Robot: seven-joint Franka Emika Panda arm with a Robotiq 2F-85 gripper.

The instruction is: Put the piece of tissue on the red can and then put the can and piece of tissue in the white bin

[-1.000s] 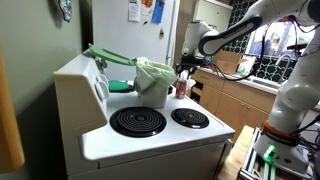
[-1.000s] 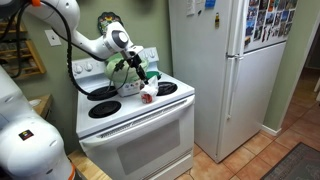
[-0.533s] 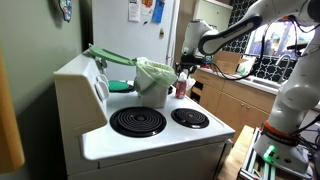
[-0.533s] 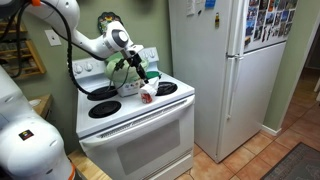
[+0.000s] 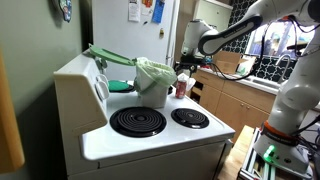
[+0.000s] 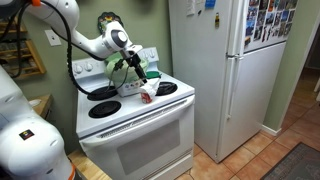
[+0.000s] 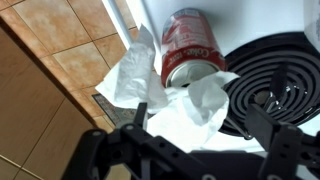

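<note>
My gripper has opened wider since a moment ago: my hand point(image 7: 200, 125) hangs wide open and empty over the red can point(image 7: 190, 45), tissue point(image 7: 195, 100) draped on it, just beside the white bin point(image 5: 153, 93).

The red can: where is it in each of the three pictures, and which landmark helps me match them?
In an exterior view: the red can sits slightly right of centre, beside the white bin.
In an exterior view: the red can sits left of centre.
Wrist view: the red can is at top centre, tissue below it.
Shared landmark: the black coil burners.
</note>
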